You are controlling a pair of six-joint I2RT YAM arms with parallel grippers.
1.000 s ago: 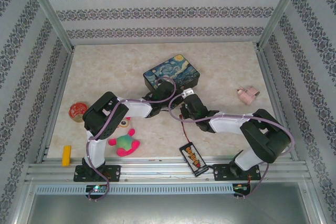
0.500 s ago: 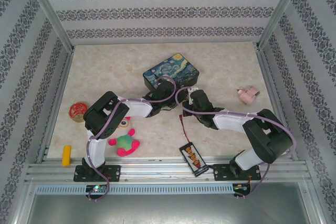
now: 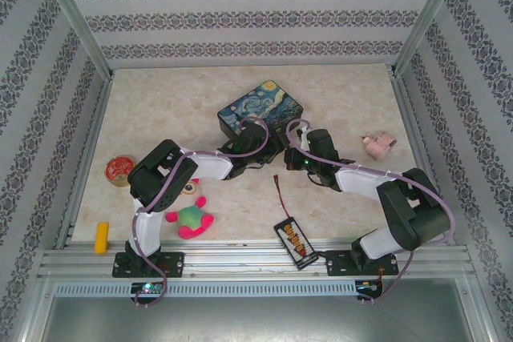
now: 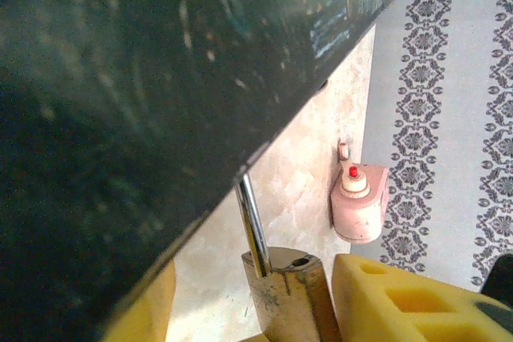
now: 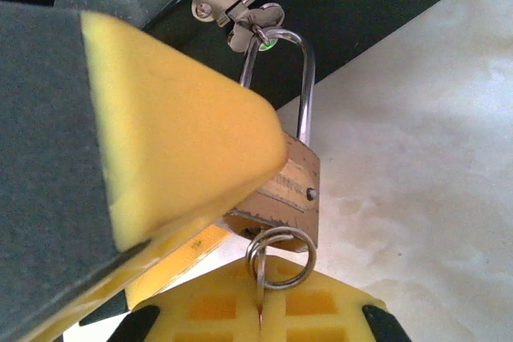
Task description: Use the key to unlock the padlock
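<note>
From above, the left tool [image 3: 269,148] and right tool [image 3: 291,156] meet just beside the near edge of the tin box [image 3: 262,111] on the surface [image 3: 345,102].

The left wrist view has the padlock [image 4: 288,298] between the left tool's [image 4: 268,303] yellow pads [image 4: 401,294]. It touches one pad and a gap shows at the other, so it is not clamped.

In the right wrist view the padlock hangs from the box's clasp [image 5: 232,2]. Directly below it, the right tool [image 5: 260,306] is closed on the key [image 5: 259,278].

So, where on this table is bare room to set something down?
Free: the far left corner, between the tape roll and the painted tin box; the far right, behind the pink gadget. Crowded: the tin box's front, around the padlock.
</note>
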